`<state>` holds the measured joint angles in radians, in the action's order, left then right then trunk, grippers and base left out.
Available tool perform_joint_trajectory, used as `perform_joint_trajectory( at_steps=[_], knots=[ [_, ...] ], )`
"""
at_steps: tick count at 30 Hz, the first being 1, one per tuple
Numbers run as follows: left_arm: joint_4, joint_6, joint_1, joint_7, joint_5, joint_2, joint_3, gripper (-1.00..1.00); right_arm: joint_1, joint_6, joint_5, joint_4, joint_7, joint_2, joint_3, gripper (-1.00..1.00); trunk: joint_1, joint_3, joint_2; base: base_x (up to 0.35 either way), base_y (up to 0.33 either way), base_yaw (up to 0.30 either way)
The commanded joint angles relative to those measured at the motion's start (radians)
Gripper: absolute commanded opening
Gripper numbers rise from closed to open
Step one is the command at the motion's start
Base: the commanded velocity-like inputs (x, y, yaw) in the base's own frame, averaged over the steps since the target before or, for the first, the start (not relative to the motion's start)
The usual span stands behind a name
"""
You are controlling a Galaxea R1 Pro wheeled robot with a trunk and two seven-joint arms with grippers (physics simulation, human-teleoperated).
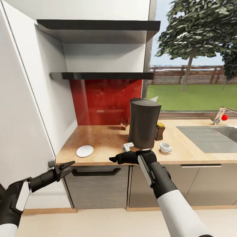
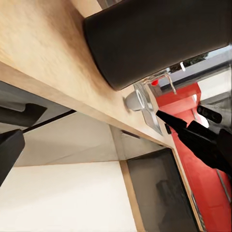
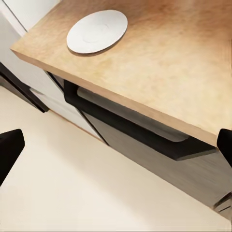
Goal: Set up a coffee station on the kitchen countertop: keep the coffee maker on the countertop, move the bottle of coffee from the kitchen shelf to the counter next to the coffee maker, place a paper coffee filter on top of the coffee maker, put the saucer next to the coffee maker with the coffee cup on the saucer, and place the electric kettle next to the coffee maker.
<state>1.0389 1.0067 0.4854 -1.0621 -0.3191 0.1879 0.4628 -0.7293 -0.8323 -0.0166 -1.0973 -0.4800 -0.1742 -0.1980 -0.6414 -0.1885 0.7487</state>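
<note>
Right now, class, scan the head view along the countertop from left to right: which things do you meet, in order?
Saucer → small red-brown item by the backsplash → coffee maker → coffee cup → sink → faucet.

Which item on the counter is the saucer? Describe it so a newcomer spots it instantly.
Start at the tall dark coffee maker standing on the beige countertop. Go toward the white wall side, near the counter's front edge above the drawer handle: the saucer lies there alone. It is the flat round white plate, with nothing on it, unlike the handled coffee cup on the coffee maker's other side.
</note>
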Motion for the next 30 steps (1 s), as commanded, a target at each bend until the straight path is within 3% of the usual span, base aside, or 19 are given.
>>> perform_joint_trajectory(
  at_steps=[1, 4, 13, 23, 30],
  knots=[
    [0.0, 0.002, 0.001, -0.003, 0.001, -0.012, 0.002, 1.0, -0.001, -0.005, -0.002, 0.005, -0.003, 0.0, 0.0, 1.0, 0.0, -0.002, 0.001, 0.0, 0.0, 0.0],
    [0.0, -0.002, 0.0, -0.001, 0.0, -0.037, 0.005, 1.0, -0.001, -0.004, -0.003, 0.019, -0.003, 0.0, 0.0, 1.0, 0.0, -0.002, 0.001, 0.0, 0.0, 0.0],
    [0.005, -0.003, -0.004, -0.001, -0.001, -0.063, 0.009, 1.0, 0.001, -0.002, 0.0, 0.024, -0.005, 0.0, -0.001, 1.0, 0.0, -0.002, 0.001, 0.011, 0.0, 0.0],
    [-0.002, -0.003, -0.004, -0.001, 0.0, -0.08, 0.01, 1.0, 0.001, -0.004, -0.002, 0.028, -0.003, 0.0, 0.002, 1.0, 0.0, -0.002, 0.001, 0.299, 0.009, 0.009],
    [-0.001, -0.014, -0.004, -0.001, 0.0, -0.093, 0.01, 1.0, 0.002, -0.004, -0.002, 0.03, -0.004, 0.0, 0.002, 1.0, 0.0, -0.003, 0.001, 0.334, 0.019, 0.185]
  ],
)
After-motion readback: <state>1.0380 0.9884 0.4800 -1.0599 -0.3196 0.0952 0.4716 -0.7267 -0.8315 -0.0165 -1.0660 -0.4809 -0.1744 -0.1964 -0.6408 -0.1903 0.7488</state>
